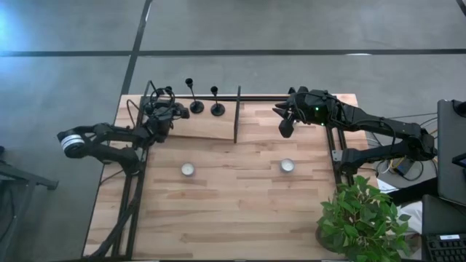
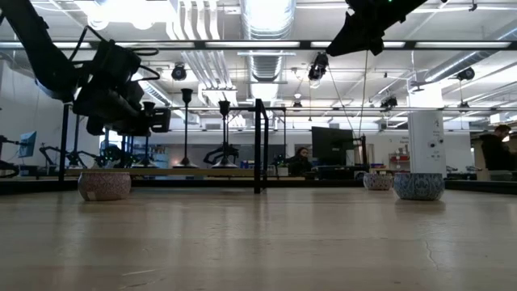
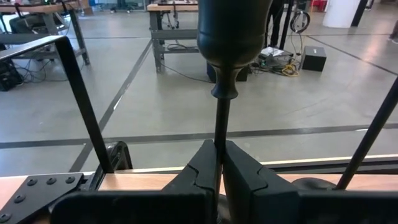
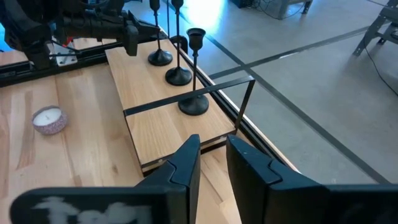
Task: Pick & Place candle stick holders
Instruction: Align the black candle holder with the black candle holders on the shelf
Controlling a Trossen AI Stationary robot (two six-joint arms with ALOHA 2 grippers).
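Clamping candle stick holder point(image 3: 219, 124), left gripper point(image 3: 219, 163)

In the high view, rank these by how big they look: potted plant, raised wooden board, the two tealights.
1. potted plant
2. raised wooden board
3. left-side tealight and right-side tealight: they look alike, so no ranking between them.
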